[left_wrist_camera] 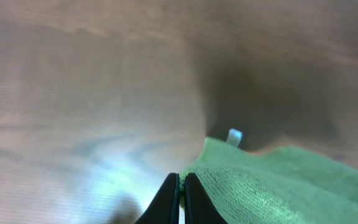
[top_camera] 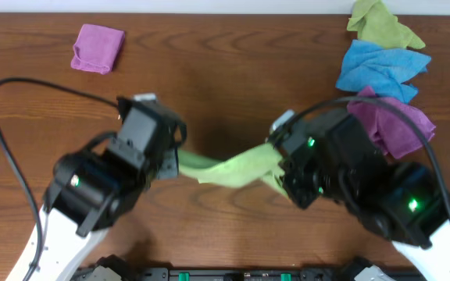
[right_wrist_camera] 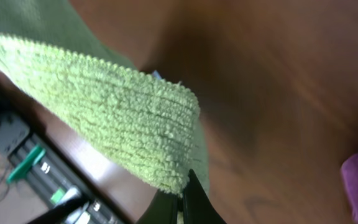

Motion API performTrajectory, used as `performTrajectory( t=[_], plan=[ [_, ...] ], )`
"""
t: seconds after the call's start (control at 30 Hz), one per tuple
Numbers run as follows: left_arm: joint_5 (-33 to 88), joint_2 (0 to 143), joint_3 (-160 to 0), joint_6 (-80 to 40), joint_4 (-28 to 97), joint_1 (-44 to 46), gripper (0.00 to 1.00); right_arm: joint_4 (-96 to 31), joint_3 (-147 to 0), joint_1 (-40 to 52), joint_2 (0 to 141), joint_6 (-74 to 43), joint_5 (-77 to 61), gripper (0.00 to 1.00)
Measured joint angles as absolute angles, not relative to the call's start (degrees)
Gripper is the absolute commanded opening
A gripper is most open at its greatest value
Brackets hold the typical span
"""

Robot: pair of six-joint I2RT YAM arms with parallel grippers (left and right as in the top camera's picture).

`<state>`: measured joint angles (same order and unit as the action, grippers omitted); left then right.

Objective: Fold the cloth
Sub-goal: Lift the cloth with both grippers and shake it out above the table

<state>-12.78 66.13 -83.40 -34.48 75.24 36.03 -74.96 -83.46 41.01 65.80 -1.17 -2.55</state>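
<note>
The lime-green terry cloth point(right_wrist_camera: 123, 118) is showing a rough, looped, matt weave. The dark brown wooden table point(top_camera: 233, 70) is looking smooth, with fine grain and a soft sheen. The folded purple cloth point(top_camera: 98, 48) is looking soft and matt. The black gripper fingers point(left_wrist_camera: 166, 202) are appearing smooth, like plastic.

No readable text or labels anywhere.

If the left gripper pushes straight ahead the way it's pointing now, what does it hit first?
Probably the bare table. The left gripper, shut on the green cloth, has only wood ahead; the cloth lies to its right, though depth is unclear.
</note>
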Motion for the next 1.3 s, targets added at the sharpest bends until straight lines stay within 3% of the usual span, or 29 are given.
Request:
performTrajectory(
  t=[0.23, 0.57, 0.73, 1.03, 1.3],
  plan=[
    [-19.29, 56.31, -83.35, -47.07, 82.04, 49.19, 0.06, -77.34, -83.44, 54.19, 60.12, -11.86, 2.00, 0.02],
    [-20.08, 64.55, -77.34, -59.05, 82.15, 49.32, 0.06, -76.27, -77.60, 54.87, 66.02, -17.19, -0.58, 0.01],
    [-19.46, 71.66, -77.21, -59.79, 80.23, 43.64, 0.06, -72.07, -72.88, 50.72, 69.34, -16.60, -3.03, 0.01],
    [-16.60, 83.42, -77.06, -48.03, 60.07, 34.61, 0.06, -62.02, -67.88, 33.12, 72.20, -10.13, -4.73, 0.02],
    [-13.15, 89.36, -76.99, -41.82, 50.72, 31.16, 0.06, -55.18, -67.75, 28.03, 80.51, -5.96, -5.65, 0.01]
  ],
)
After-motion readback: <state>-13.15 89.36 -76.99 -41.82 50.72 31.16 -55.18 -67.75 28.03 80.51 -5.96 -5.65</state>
